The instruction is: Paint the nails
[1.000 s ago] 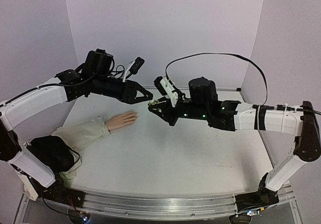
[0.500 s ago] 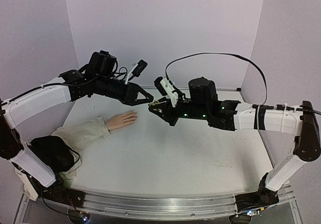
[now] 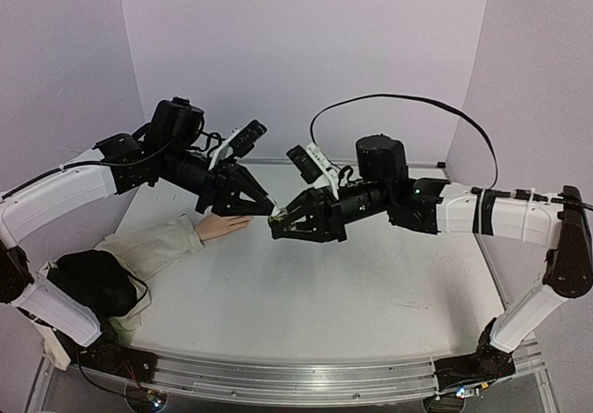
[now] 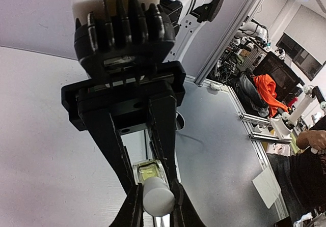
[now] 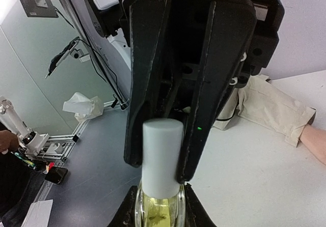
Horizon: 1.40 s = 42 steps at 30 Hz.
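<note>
A small glass bottle (image 5: 155, 213) of yellowish-green liquid, topped by a white cylindrical cap (image 5: 162, 155), is held above a white surface (image 3: 324, 293). Lilac walls (image 3: 306, 52) stand behind it. A black bundle (image 3: 93, 281) lies at the near left corner. Beyond the surface are an orange cloth (image 4: 266, 87) and a crumpled white wad (image 5: 81, 105).
</note>
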Tool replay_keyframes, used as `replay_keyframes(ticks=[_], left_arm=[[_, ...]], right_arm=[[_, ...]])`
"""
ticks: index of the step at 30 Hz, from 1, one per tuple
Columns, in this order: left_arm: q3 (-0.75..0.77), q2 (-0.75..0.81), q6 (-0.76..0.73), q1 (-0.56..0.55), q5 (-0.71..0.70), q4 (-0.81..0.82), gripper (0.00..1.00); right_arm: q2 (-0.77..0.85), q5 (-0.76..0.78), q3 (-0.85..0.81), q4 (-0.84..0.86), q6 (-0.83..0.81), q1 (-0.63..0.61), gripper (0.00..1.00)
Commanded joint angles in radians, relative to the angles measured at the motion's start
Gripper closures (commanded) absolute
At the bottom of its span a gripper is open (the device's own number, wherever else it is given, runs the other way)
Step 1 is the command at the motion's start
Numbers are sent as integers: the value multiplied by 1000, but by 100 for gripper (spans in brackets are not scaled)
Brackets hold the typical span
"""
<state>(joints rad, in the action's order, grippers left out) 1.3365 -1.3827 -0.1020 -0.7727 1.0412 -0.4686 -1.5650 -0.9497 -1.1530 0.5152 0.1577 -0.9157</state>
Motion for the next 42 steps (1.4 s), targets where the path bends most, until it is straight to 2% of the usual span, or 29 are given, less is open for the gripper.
replay_keyframes(ticks=[1, 2, 4, 5, 8, 10, 13, 16, 22, 26, 31, 33, 42], left_arm=[[59, 32, 83, 5, 73, 102, 99], [64, 30, 108, 9, 35, 101, 92], [68, 31, 167, 18, -57, 99, 65], [68, 32, 189, 21, -107, 99, 56], [61, 36, 244, 22, -232, 99, 40], [60, 33, 293, 21, -304, 106, 36], [62, 19, 350, 21, -406, 104, 41], [58, 16, 360, 21, -413, 104, 49], [67, -9, 355, 18, -403, 104, 59], [75, -31, 353, 14, -397, 103, 64], [72, -39, 337, 10, -394, 92, 62], [74, -41, 329, 10, -400, 85, 64], [92, -61, 303, 6, -448, 49, 99]], right_arm=[[70, 30, 13, 32, -148, -26, 100], [80, 111, 25, 32, -179, -25, 100], [87, 254, 41, 34, -218, -26, 100], [84, 311, 44, 36, -229, -25, 100], [68, 451, 42, 56, -238, -27, 100], [57, 526, 41, 72, -243, -30, 100], [42, 607, 31, 81, -249, -36, 100], [32, 664, 27, 91, -253, -40, 100], [3, 680, 7, 88, -256, -44, 100], [-6, 695, -2, 89, -260, -46, 100], [-16, 704, -12, 88, -265, -45, 100], [-22, 707, -16, 89, -267, -45, 100], [-36, 729, -24, 89, -270, -46, 100]])
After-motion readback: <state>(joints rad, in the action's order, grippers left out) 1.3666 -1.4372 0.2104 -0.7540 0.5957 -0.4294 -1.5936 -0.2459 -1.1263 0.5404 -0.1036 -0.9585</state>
